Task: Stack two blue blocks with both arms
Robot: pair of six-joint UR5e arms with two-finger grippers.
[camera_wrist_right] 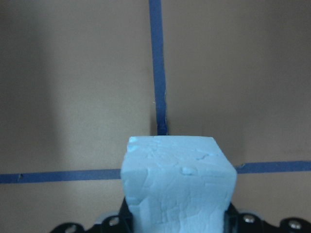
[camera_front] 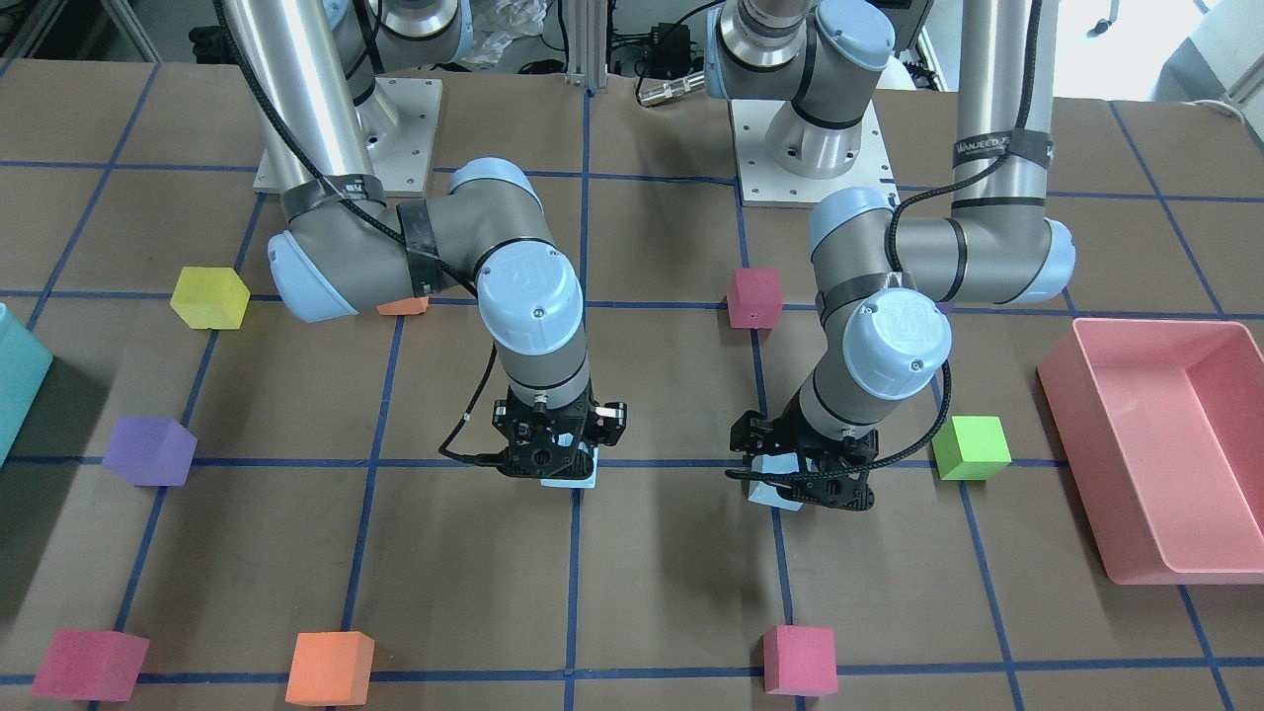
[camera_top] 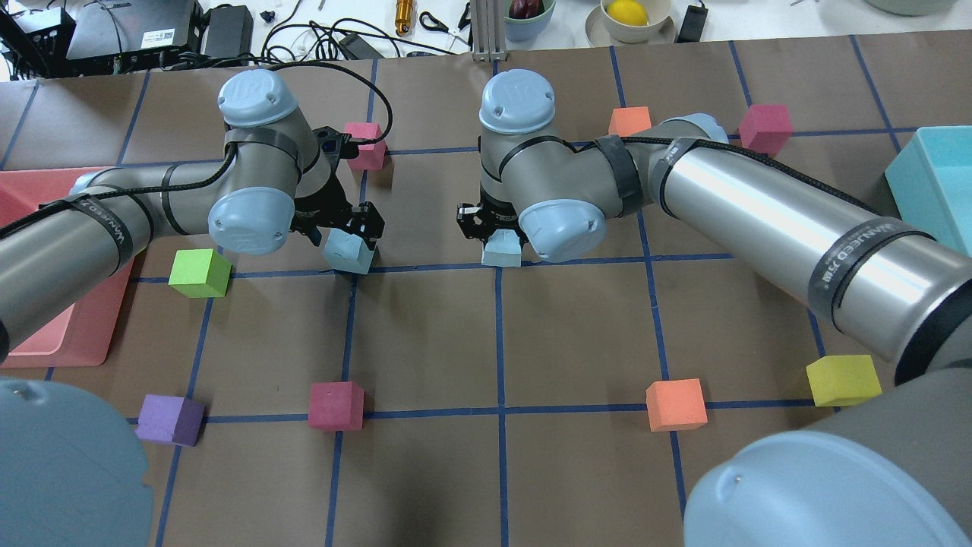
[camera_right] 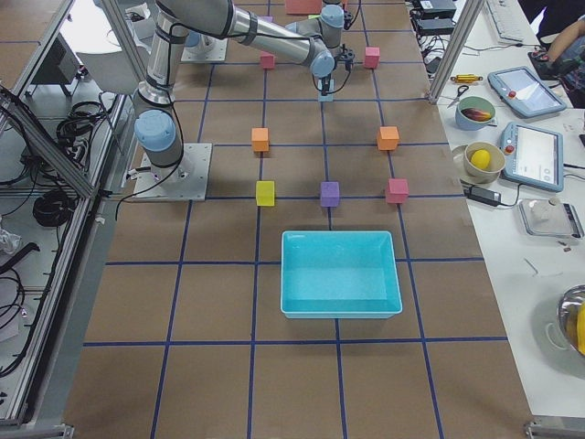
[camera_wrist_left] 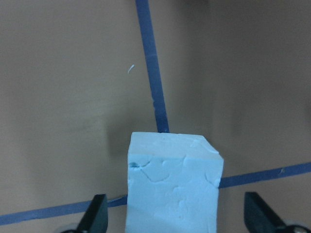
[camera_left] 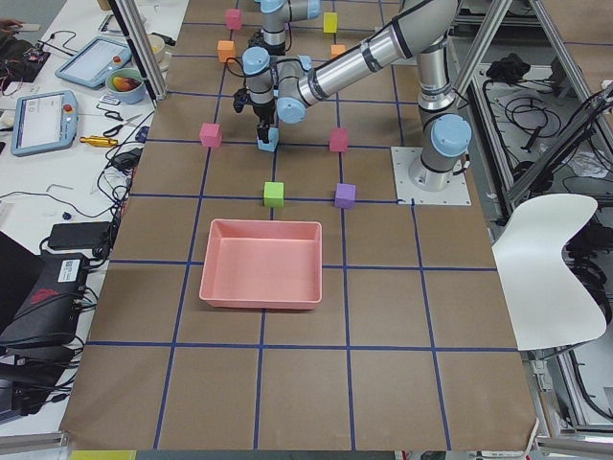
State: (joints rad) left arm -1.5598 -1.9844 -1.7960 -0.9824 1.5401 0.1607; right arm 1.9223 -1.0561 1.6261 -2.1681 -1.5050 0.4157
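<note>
A: Straddling left blue block (camera_wrist_left: 172, 184), left claw (camera_wrist_left: 177, 221) spread wide, where tape lines (camera_wrist_left: 150, 73) cross on the surface (camera_top: 577, 334).
B: Pinching right blue block (camera_wrist_right: 177, 184) in right claw (camera_front: 553, 464), over the next crossing.

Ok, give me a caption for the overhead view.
Left gripper open around left blue block, right gripper clamping right blue block, coloured cubes around.

The pale sky-blue foam cube (camera_wrist_left: 172, 189) is matt and rough, its faces cracked and pitted, and the second pale sky-blue foam cube (camera_wrist_right: 177, 191) looks the same. The brown paper table cover (camera_top: 577, 334) is dull (its blue tape lines (camera_top: 499, 342) smoother), the right arm's silver metal tube (camera_top: 767, 220) gleams, and the pink plastic tray (camera_front: 1185, 454) is smooth.
</note>
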